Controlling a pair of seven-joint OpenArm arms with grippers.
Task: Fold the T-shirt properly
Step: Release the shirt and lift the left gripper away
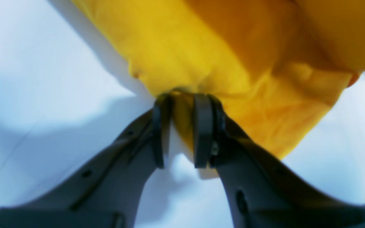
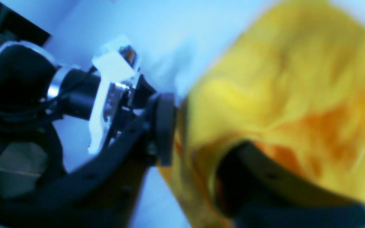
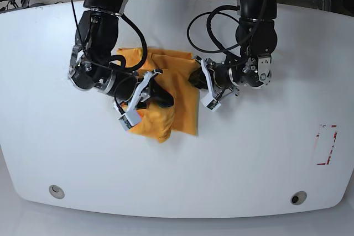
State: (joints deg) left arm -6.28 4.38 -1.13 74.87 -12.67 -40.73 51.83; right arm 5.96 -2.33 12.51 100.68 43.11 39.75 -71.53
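Left gripper (image 1: 182,131) pinching T-shirt (image 1: 220,63) edge

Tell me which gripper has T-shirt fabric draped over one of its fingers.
The right gripper: T-shirt cloth hangs over one finger. The left gripper only pinches a fold at the shirt's edge, both fingers bare.

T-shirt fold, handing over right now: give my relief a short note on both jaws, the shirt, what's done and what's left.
Left gripper: jaws shut on an edge of the T-shirt.
Right gripper: jaws astride a fold of the shirt, with cloth draped over one of them; the view is too blurred to tell a grip from a release.
Shirt: bunched in a partly folded heap mid-table, between the two arms.
Done: the sides look drawn inward.
Left: flatten the layers, finish the fold, square the edges, release both.
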